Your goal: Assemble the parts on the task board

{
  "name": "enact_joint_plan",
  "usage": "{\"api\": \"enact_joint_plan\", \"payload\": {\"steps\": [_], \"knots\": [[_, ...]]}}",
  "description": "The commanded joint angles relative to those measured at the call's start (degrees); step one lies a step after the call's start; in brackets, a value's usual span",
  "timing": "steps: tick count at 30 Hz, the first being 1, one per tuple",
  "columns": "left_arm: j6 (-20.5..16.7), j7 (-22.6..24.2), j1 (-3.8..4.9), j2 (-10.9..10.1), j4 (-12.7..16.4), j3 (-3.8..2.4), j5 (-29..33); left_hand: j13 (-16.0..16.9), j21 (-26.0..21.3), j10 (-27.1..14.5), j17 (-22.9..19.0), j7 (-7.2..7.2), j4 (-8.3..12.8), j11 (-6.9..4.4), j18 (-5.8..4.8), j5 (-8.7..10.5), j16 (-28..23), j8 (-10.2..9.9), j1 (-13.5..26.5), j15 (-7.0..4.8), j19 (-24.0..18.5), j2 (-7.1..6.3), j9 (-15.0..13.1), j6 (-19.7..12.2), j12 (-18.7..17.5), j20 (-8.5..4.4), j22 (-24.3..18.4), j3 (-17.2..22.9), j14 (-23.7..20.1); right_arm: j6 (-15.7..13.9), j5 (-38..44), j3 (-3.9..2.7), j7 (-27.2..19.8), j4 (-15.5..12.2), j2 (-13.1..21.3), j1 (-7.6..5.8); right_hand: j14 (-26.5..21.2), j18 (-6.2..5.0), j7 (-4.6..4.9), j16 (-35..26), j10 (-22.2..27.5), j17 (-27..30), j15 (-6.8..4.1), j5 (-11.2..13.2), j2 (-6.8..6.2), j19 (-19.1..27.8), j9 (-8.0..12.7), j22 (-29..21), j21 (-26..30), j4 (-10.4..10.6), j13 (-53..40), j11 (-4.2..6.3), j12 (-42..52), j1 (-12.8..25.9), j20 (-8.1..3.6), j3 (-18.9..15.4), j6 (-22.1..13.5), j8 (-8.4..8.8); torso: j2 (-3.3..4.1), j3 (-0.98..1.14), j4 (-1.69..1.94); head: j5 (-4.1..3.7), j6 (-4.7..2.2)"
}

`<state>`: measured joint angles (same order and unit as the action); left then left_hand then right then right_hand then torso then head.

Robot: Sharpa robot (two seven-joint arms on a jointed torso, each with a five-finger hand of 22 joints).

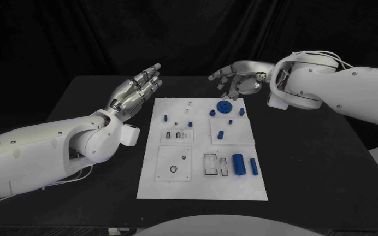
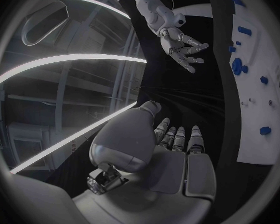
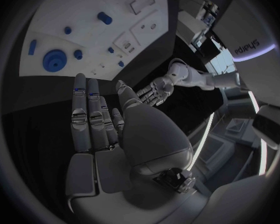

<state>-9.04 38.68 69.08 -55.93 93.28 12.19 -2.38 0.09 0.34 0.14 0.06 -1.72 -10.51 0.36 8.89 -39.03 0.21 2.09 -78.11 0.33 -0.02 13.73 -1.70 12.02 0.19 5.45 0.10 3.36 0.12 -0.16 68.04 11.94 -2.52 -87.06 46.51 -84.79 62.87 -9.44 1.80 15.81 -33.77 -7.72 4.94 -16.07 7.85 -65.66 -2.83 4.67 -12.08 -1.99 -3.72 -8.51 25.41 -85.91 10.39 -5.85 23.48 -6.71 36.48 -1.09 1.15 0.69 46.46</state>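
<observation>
The white task board (image 1: 201,189) lies in the middle of the black table. A blue round gear-like part (image 1: 225,106) sits near its far edge, with small blue parts (image 1: 220,134) scattered below it. A large blue cylinder (image 1: 238,165) and a slimmer one (image 1: 253,166) lie at the board's right side. My left hand (image 1: 138,89) hovers off the board's far left corner, fingers straight and apart, holding nothing. My right hand (image 1: 238,78) hangs above the table just beyond the board's far right corner, fingers spread and empty. The right wrist view shows the gear (image 3: 55,59) on the board (image 3: 96,40).
Recessed white frames (image 1: 176,135) and square plates (image 1: 174,163) are set in the board. Bare black table (image 1: 315,159) lies to the right of the board and at its left (image 1: 94,91). A black curtain closes the back.
</observation>
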Motion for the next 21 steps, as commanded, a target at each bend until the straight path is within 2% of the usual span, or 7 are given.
{"api": "enact_joint_plan", "payload": {"steps": [1, 5, 8, 12, 14, 16, 21], "knots": [[0.2, 16.1, 0.3, -0.3, 0.5, -0.08, -0.9, -0.1, -0.3, -0.1, -0.1, 0.03, -0.1, -0.37, 0.68, -0.27, -0.2, 0.2, -0.1, -0.37, 0.0, -0.43, 0.0, 0.3, -0.2, 0.58, -0.1, 0.4, -0.1, -0.7, 19.7, -0.07, 2.6, -0.9, -0.2, -0.2, 4.9, -1.06, -0.41, 1.5, -3.0, -1.6, -1.77, 0.4, -0.91, -4.3, -0.2, 1.2, -2.1, -0.5, 0.0, 1.06, -1.4, 0.0, -1.91, 1.2, 3.2, -0.53, 1.84, -0.13, 0.65, -0.52, -1.01], [0.3, 16.1, 0.36, -0.1, 0.4, -0.08, -0.9, -0.1, -0.3, -0.1, -0.1, -0.02, -0.3, -0.52, 1.01, -0.39, -0.2, 0.3, -0.3, -0.22, 0.0, -0.54, -0.1, 0.7, -0.2, 1.29, -0.1, 0.7, -0.1, -3.4, 26.3, -0.07, 2.6, -1.7, -0.1, -0.2, 14.6, -0.93, 0.19, 8.9, -7.5, -6.3, -4.68, 2.5, -1.59, -11.9, -0.6, 5.0, -8.4, -1.3, 0.1, 2.52, -3.4, 0.5, -4.86, 3.0, 8.9, -1.4, 2.98, -0.12, 0.68, 0.07, -2.15], [0.5, 15.9, 0.38, -0.2, 0.4, -0.08, -0.9, -0.1, -0.3, -0.1, -0.1, -0.06, -0.3, -0.5, 1.1, -0.42, -0.2, 0.3, -0.4, -0.16, 0.0, -0.54, -0.1, 0.8, -0.2, 1.51, -0.1, 0.9, -0.1, -5.2, 29.1, -0.06, 2.3, -1.6, -0.6, -0.15, 14.4, -0.57, 0.6, 17.5, -11.8, -12.9, -5.58, 2.9, -2.88, -11.9, -0.8, 10.6, -14.8, -1.1, 0.1, 2.79, -7.8, 2.3, -5.81, 6.9, 14.1, -1.19, 3.39, -0.18, 0.81, 0.4, -2.41], [0.8, 15.8, 0.39, -0.3, 0.6, -0.08, -0.9, -0.1, -0.3, -0.1, -0.1, -0.24, -0.4, -0.4, 1.23, -0.44, -0.2, 0.4, -0.5, 0.03, 0.0, -0.62, -0.2, 1.3, -0.2, 1.99, -0.1, 1.1, -0.1, -7.2, 31.5, -0.06, 1.8, -1.5, -0.9, 0.29, 14.5, -0.66, 1.73, 24.1, -14.7, -17.3, -6.0, 3.6, -4.36, -10.5, -1.1, 16.4, -21.1, -0.3, 0.1, 2.95, -10.4, 4.0, -5.89, 10.3, 19.3, -1.2, 4.19, -0.22, 1.0, 0.37, -2.63], [1.0, 15.8, 0.39, -0.3, 0.8, -0.07, -0.9, -0.1, -0.3, -0.1, -0.1, -0.3, -0.4, -0.33, 1.26, -0.44, -0.2, 0.4, -0.5, 0.09, 0.0, -0.64, -0.2, 1.4, -0.2, 2.15, -0.1, 1.2, -0.1, -8.3, 32.6, -0.06, 1.6, -1.5, -1.0, 0.62, 14.2, -0.01, 2.88, 28.4, -16.2, -20.0, -6.11, 4.8, -5.99, -9.6, -1.3, 26.5, -30.3, 1.0, 0.0, 3.07, -12.0, 5.4, -5.9, 12.4, 22.0, -0.95, 4.65, -0.16, 1.05, 0.34, -2.79], [1.1, 15.7, 0.4, -0.4, 0.9, -0.07, -0.9, -0.1, -0.3, -0.1, -0.1, -0.3, -0.4, -0.33, 1.26, -0.44, -0.2, 0.4, -0.5, 0.09, 0.0, -0.64, -0.2, 1.4, -0.2, 2.15, -0.1, 1.2, -0.1, -8.9, 33.5, -0.06, 1.4, -1.4, -1.0, 0.95, 14.2, 0.18, 3.26, 29.6, -17.1, -20.6, -6.25, 5.6, -6.83, -9.0, -1.4, 30.2, -33.5, 1.6, 0.0, 3.35, -12.3, 5.8, -5.92, 13.2, 23.2, -0.88, 5.02, -0.14, 1.3, 0.12, -2.97], [1.5, 15.4, 0.4, -0.6, 1.1, -0.07, -0.9, -0.1, -0.3, -0.1, -0.1, -0.47, -0.4, -0.13, 1.32, -0.45, -0.2, 0.5, -0.6, 0.25, 0.0, -0.68, -0.2, 1.7, -0.2, 2.42, -0.1, 1.3, -0.1, -9.6, 34.6, -0.06, 1.5, -1.1, -1.1, 1.76, 13.9, 0.36, 3.85, 30.5, -16.6, -21.1, -6.32, 6.3, -7.83, -8.3, -1.6, 33.2, -35.9, 2.4, 0.0, 3.44, -13.1, 6.4, -5.86, 13.7, 24.1, -0.69, 5.78, 0.05, 2.07, -0.96, -3.56]]}}
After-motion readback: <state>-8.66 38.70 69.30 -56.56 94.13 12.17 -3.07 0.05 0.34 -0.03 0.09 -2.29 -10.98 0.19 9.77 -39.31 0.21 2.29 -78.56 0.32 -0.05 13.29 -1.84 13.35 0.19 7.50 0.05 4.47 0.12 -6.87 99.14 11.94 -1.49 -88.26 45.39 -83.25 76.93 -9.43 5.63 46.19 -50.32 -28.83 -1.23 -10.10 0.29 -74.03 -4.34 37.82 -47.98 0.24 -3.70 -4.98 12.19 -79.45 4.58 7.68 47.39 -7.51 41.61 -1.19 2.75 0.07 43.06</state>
